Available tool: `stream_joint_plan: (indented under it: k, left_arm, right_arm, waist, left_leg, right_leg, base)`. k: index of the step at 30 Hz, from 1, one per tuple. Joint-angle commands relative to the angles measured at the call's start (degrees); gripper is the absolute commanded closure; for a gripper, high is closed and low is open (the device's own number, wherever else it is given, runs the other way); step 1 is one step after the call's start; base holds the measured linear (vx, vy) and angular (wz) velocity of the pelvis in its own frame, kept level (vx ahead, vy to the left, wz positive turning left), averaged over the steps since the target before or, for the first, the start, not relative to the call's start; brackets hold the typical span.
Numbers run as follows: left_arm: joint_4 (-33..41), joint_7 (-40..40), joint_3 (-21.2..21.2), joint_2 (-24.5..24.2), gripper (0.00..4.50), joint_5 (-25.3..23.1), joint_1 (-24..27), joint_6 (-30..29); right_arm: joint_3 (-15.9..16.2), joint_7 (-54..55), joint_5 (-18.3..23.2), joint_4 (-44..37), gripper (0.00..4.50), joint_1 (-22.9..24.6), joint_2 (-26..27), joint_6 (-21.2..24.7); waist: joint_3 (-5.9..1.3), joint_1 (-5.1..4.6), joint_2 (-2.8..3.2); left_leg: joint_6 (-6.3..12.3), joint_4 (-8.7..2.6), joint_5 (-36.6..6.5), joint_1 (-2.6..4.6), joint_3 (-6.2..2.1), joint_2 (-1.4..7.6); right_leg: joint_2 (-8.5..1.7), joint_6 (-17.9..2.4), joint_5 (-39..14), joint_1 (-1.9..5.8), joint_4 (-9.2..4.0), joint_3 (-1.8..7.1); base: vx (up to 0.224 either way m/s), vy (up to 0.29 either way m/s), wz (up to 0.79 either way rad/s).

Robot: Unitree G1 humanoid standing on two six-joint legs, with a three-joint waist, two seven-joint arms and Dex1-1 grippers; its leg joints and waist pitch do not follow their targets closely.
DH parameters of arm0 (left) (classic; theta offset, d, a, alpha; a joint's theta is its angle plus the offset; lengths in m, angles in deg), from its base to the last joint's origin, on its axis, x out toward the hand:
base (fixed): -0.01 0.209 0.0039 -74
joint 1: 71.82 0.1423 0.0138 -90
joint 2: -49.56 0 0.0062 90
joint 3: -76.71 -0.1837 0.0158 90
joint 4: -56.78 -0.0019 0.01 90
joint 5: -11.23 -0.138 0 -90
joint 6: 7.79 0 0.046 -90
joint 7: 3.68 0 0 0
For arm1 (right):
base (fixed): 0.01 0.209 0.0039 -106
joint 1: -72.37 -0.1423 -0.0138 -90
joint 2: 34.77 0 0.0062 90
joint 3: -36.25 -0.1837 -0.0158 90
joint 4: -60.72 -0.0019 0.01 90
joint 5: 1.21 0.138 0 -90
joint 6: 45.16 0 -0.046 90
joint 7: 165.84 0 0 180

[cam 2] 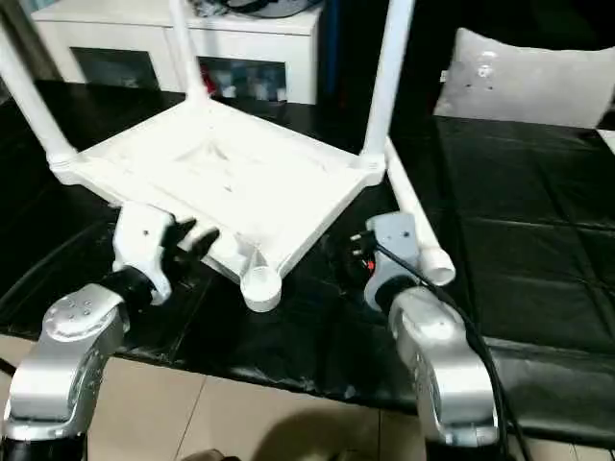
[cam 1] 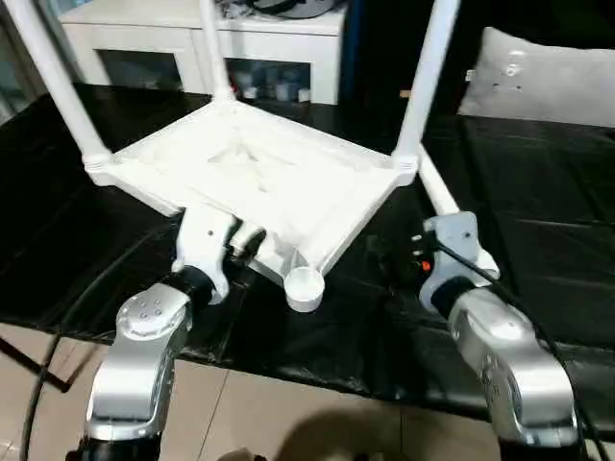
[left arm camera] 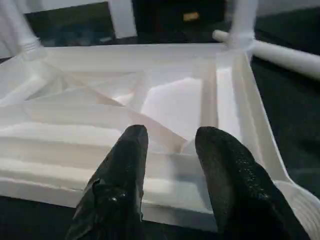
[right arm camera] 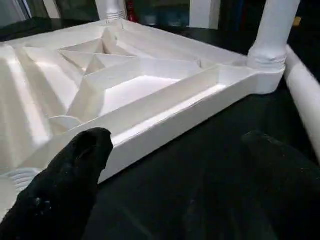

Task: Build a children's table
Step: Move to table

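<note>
The left gripper (left arm camera: 167,145) reaches flat toward the table top's (cam 1: 259,178) near edge, jaws apart. The right gripper (right arm camera: 180,150) gapes wide beside that rim.

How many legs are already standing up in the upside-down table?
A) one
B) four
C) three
C: three legs stand up from corners of the upside-down table top, the near corner socket has no leg in it, and the fourth leg lies on the black surface beside it.

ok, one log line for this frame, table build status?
tabletop: upside down, three legs in | fourth leg: loose beside it | near socket: empty | left gripper: open at tabletop edge | right gripper: open, holds nothing
</note>
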Motion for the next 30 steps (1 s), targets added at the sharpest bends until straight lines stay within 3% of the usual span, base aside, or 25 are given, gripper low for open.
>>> stream_joint_plan:
  k: [1,2,3,4,5,6,7,8,9,10,11,12,13,15,16,18,19,20,22,23,24,25,26,28,30]
  left_arm:
    - [0.2,1.2,-0.6,-0.1,2.65,-0.3,-0.1,1.7]
    - [0.2,1.4,-0.8,0.0,2.65,-0.4,-0.1,1.5]
    - [0.2,1.8,-0.9,0.3,2.65,-0.6,-0.1,1.8]
    - [0.1,2.2,-0.9,0.6,2.65,-0.7,-0.2,1.9]
    - [-0.1,3.7,-1.0,1.0,2.65,-0.9,-0.2,1.3]
    - [-0.2,3.9,-1.1,1.0,2.65,-0.9,-0.2,1.3]
    - [-0.3,4.0,-1.0,1.0,2.65,-0.8,-0.3,1.2]
    - [-0.4,4.3,-1.1,1.0,2.65,-0.9,-0.2,1.2]
    - [-0.3,4.4,-1.1,0.9,2.65,-0.9,-0.1,1.1]
    - [-0.3,4.6,-1.1,0.9,2.65,-1.0,0.0,1.0]
    - [-0.3,4.7,-1.1,0.8,2.65,-0.9,0.0,1.2]
    - [-0.3,4.7,-1.1,0.8,2.65,-0.8,0.1,1.2]
    - [-0.4,4.8,-1.1,0.6,2.65,-0.7,0.1,1.3]
    - [-0.5,5.2,-1.1,0.5,2.65,-0.9,0.2,1.4]
    - [-0.6,5.4,-1.2,0.2,2.65,-0.8,0.2,1.6]
    - [-0.7,5.2,-1.4,0.0,2.65,-0.5,0.1,1.4]
    - [-0.8,5.1,-1.5,0.0,2.65,-0.2,0.1,1.1]
    - [-0.8,4.4,-2.0,-0.5,2.65,-0.2,0.1,0.9]
    - [-0.4,2.4,-2.7,-1.1,2.65,0.8,0.5,0.0]
    - [0.1,1.2,-3.5,-1.8,2.65,1.4,0.6,-2.2]
    - [0.3,0.1,-3.6,-2.5,2.45,2.4,0.7,-4.4]
    - [0.3,-0.2,-3.6,-2.7,2.45,2.6,0.7,-4.7]
    - [0.9,-2.0,-3.9,-3.5,2.45,4.2,0.8,-5.7]
    - [1.5,-3.6,-4.6,-4.8,2.45,4.9,0.7,-7.0]
    - [2.9,-9.2,-7.1,-9.2,2.45,6.3,0.0,-9.0]
  right_arm:
    - [0.8,0.2,1.1,-1.0,0.0,-0.3,0.6,1.2]
    - [0.9,0.1,1.1,-1.2,0.0,-0.3,0.7,1.9]
    - [1.2,0.0,0.9,-1.2,0.0,-0.5,0.6,2.0]
    - [1.4,-0.3,0.9,-0.9,0.0,-0.7,0.5,2.2]
    - [2.2,-1.1,0.6,-0.1,0.0,-1.5,-0.2,1.4]
    - [2.3,-1.2,0.6,0.0,0.0,-1.7,-0.3,1.7]
    - [2.3,-1.2,0.8,0.1,0.0,-1.9,-0.4,2.3]
    - [3.0,-2.0,0.3,0.8,0.0,-2.6,-1.5,2.0]
    - [3.0,-2.1,0.3,0.9,0.0,-2.8,-1.7,2.2]
    - [3.1,-2.3,0.4,1.1,0.0,-3.0,-1.9,2.6]
    - [3.2,-2.4,0.3,1.4,0.0,-3.2,-2.1,2.4]
    - [3.2,-2.4,0.1,1.5,0.0,-3.3,-2.3,1.9]
    - [3.3,-2.3,0.0,1.9,0.0,-3.5,-2.4,1.7]
    - [4.1,-2.8,-0.3,2.1,0.0,-3.6,-2.9,1.5]
    - [4.6,-2.7,-0.9,2.3,0.0,-3.8,-3.2,1.7]
    - [4.8,-1.3,-1.9,2.6,0.0,-4.3,-3.4,2.9]
    - [4.7,-0.8,-2.0,2.8,0.0,-4.5,-3.3,3.1]
    - [4.4,0.3,-2.4,3.2,0.0,-5.3,-3.4,4.8]
    - [4.2,1.7,-3.4,4.2,0.0,-7.0,-4.1,7.8]
    - [3.9,2.3,-4.2,5.5,0.0,-8.7,-4.7,10.3]
    - [3.1,2.7,-4.3,7.2,0.0,-10.8,-5.0,13.7]
    - [2.8,2.7,-4.2,7.6,0.0,-11.3,-5.1,14.4]
    - [1.9,2.0,-2.9,8.9,0.0,-12.7,-5.1,15.8]
    - [1.5,0.8,-2.0,10.5,0.0,-14.3,-5.7,17.2]
    - [0.9,-1.0,-0.8,17.5,0.0,-19.9,-7.2,19.8]
  waist:
    - [-2.93,-0.18,-0.27]
    - [-2.69,-0.44,-0.13]
    - [-2.05,-1.36,0.26]
    - [-1.55,-1.96,0.5]
    - [-0.92,-1.76,0.92]
    - [-0.18,-0.93,1.37]
    - [-0.5,0.83,0.97]
    - [-0.05,1.96,-0.24]
    - [-0.09,2.5,0.44]
    - [-1.61,1.95,-3.37]
    - [-2.13,2.65,-4.66]
    - [-3.23,3.61,-4.19]
    - [-3.31,4.69,-4.18]
    - [-3.31,4.18,-2.83]
    - [-3.9,4.15,-0.82]
    - [-4.08,2.16,1.59]
    - [-5.8,-0.58,2.3]
    - [-6.0,-0.61,1.74]
    - [-5.52,-0.92,0.81]
    - [-4.87,-0.22,-0.71]
    - [-5.67,0.14,-4.92]
    - [-5.25,1.25,-3.88]
    - [-5.08,1.69,-3.47]
    - [-5.38,1.11,-2.66]
    - [-4.52,0.11,-1.3]
  left_leg:
    - [-0.05,-4.58,-23.3,1.47,-1.91,2.15]
    - [-0.72,-4.84,-27.3,2.16,-2.11,2.24]
    - [-3.34,-1.93,-34.7,8.52,-0.34,2.16]
    - [-3.43,-1.86,-38.1,10.43,-0.33,2.63]
    - [-2.6,-5.11,-45.4,10.64,-1.72,6.3]
    - [-2.6,-10.0,-51.1,7.88,-1.95,10.1]
    - [-2.51,-12.99,-55.8,7.56,-0.2,13.11]
    - [-0.5,-13.49,-58.4,5.29,0.15,11.33]
    - [-0.55,-12.93,-57.9,4.43,1.15,9.7]
    - [-1.04,-2.93,-44.3,7.34,2.19,3.13]
    - [2.6,8.0,-18.3,2.58,0.76,-0.32]
    - [4.16,8.62,-12.2,-1.61,-1.61,-0.37]
    - [4.72,8.05,-7.0,-3.51,-3.14,-1.16]
    - [5.99,5.69,0.7,-4.53,-3.77,-1.45]
    - [7.34,1.87,5.6,-3.91,-3.73,-0.52]
    - [12.8,-2.48,4.5,0.71,-7.34,3.54]
    - [23.39,-2.98,7.7,10.74,-13.45,9.58]
    - [29.67,-1.91,16.5,11.25,-14.25,9.76]
    - [32.03,-1.22,27.2,9.92,-12.52,8.59]
    - [28.3,0.08,31.9,4.52,-6.32,2.32]
    - [19.15,2.83,17.4,0.78,-3.43,-3.64]
    - [15.45,3.53,10.1,-1.44,-3.71,-4.27]
    - [7.86,1.22,7.3,-1.39,-4.42,-2.71]
    - [2.55,-0.15,7.6,-0.31,-4.0,-2.34]
    - [-0.71,-2.33,-1.5,-0.05,-4.15,-0.69]
  right_leg:
    - [-4.0,-0.1,-34.8,1.65,-6.83,1.95]
    - [-3.9,0.6,-37.4,1.58,-7.04,1.76]
    - [-0.25,3.4,-42.0,-2.87,-9.69,0.82]
    - [1.44,3.7,-41.1,-3.66,-10.15,-0.58]
    - [1.31,2.9,-33.6,-2.05,-6.02,-2.54]
    - [0.26,1.5,-28.1,0.77,0.96,-2.31]
    - [-2.05,-1.4,-16.0,2.69,7.96,-2.03]
    - [-3.26,-1.3,-13.9,4.64,9.08,-1.1]
    - [-3.43,-0.1,-18.5,6.12,9.1,0.79]
    - [-4.4,4.7,-46.2,3.15,-1.34,4.69]
    - [-10.84,5.3,-67.5,5.37,-8.12,8.47]
    - [-12.47,3.4,-60.7,9.48,-6.35,10.47]
    - [-9.9,0.9,-45.5,10.22,-4.75,9.97]
    - [-7.54,-6.9,-26.0,11.01,-4.03,6.63]
    - [-5.0,-8.7,-17.0,10.84,-3.63,3.42]
    - [-0.47,-3.7,-12.1,8.72,-0.75,-0.26]
    - [-1.11,-1.8,-12.7,0.11,6.03,-0.27]
    - [-1.47,1.8,-12.3,-2.17,8.46,0.58]
    - [-2.26,5.6,-6.8,-4.02,9.07,1.85]
    - [-2.33,4.8,7.0,-1.84,3.49,3.3]
    - [-4.23,4.3,15.1,2.13,-1.01,6.13]
    - [-7.53,1.7,19.9,4.6,-0.02,8.47]
    - [-7.47,0.6,27.7,4.8,0.08,6.69]
    - [-4.22,-0.8,33.4,4.79,0.54,4.99]
    - [-3.28,-5.9,11.1,4.78,-0.86,3.74]
  base:
    - [0.0,0.0,0.0]
    - [0.0,0.0,0.0]
    - [-0.043,0.01,-0.2]
    - [-0.043,0.01,-0.2]
    - [-0.013,0.023,-0.58]
    - [0.025,0.029,-0.8]
    - [0.025,0.029,-0.8]
    - [-0.008,-0.049,-0.59]
    - [0.056,-0.127,-0.27]
    - [0.056,-0.127,-0.27]
    - [0.151,-0.117,-0.23]
    - [0.164,-0.097,-0.09]
    - [0.164,-0.097,-0.09]
    - [0.129,-0.064,0.06]
    - [0.127,-0.042,0.03]
    - [0.205,0.018,-0.01]
    - [0.238,0.018,0.05]
    - [0.218,-0.011,0.15]
    - [0.127,-0.01,0.04]
    - [0.072,-0.029,0.03]
    - [0.039,-0.053,0.06]
    - [0.039,-0.053,0.06]
    - [0.017,-0.097,-0.03]
    - [-0.009,-0.107,-0.05]
    - [-0.059,-0.058,-0.08]
